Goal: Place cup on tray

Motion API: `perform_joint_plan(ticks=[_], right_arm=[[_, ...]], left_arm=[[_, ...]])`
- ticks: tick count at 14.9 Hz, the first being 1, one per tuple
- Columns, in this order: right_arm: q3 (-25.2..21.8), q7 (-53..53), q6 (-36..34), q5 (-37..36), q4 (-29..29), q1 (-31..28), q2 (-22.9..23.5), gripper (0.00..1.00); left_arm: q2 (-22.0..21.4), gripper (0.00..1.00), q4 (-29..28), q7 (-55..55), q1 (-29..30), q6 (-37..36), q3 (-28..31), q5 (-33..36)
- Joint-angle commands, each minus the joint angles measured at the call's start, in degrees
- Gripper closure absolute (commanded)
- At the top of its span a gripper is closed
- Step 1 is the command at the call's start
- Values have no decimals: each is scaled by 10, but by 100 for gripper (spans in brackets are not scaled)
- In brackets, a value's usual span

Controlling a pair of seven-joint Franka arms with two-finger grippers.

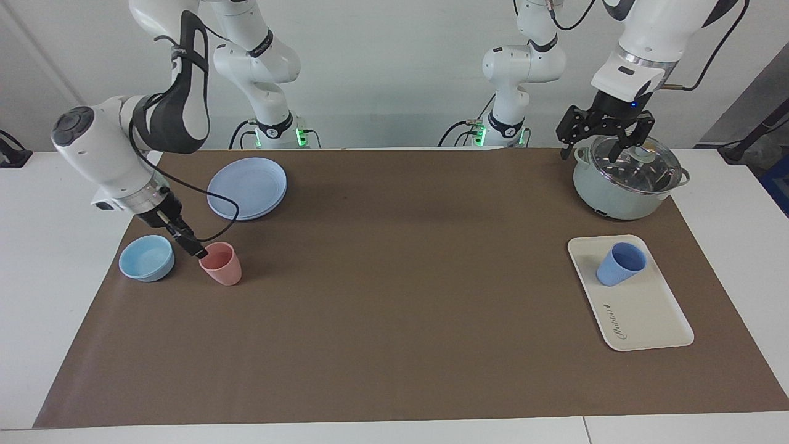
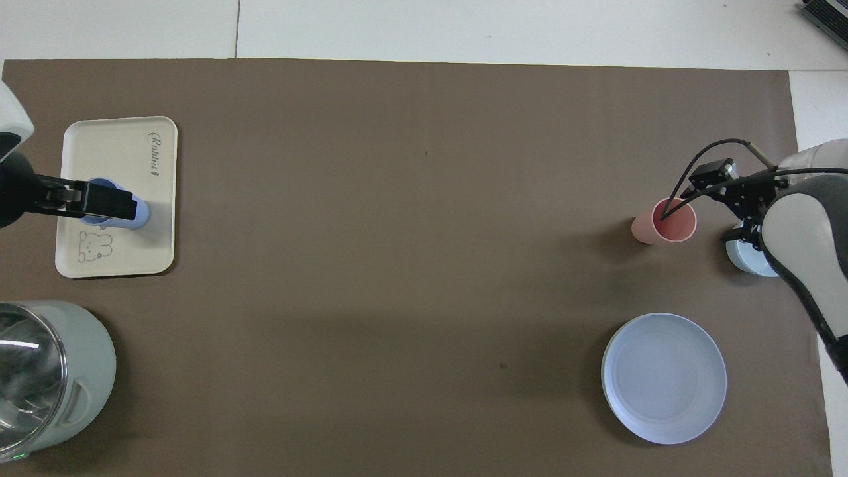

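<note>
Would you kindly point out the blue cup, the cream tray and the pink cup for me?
blue cup (image 1: 619, 265): facing view, on its side wall.
cream tray (image 1: 647, 314): facing view, on its bare surface.
pink cup (image 1: 225, 268): facing view, on its side wall.

We are seeing a white table (image 1: 37, 246) wearing a brown mat (image 1: 394, 296); lying on the mat are a tray (image 1: 641, 314), pot (image 1: 622, 185), plate (image 1: 246, 188), bowl (image 1: 146, 258) and pink cup (image 1: 220, 264).
</note>
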Motion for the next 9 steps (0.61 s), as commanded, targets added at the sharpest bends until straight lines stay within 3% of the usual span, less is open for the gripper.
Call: perform_joint_plan(ticks=[1, 3, 6, 9], right_arm=[[1, -32, -21, -18, -9, 34, -30, 0], [8, -31, -25, -17, -11, 53, -44, 0], [10, -56, -26, -35, -13, 76, -62, 0], [10, -158, -27, -68, -12, 86, -72, 0]], left_arm=[[12, 0, 12, 41, 27, -21, 5, 10], [16, 0, 38, 49, 29, -71, 1, 11], [3, 0, 6, 51, 33, -52, 1, 11], [3, 0, 5, 51, 32, -50, 1, 11]])
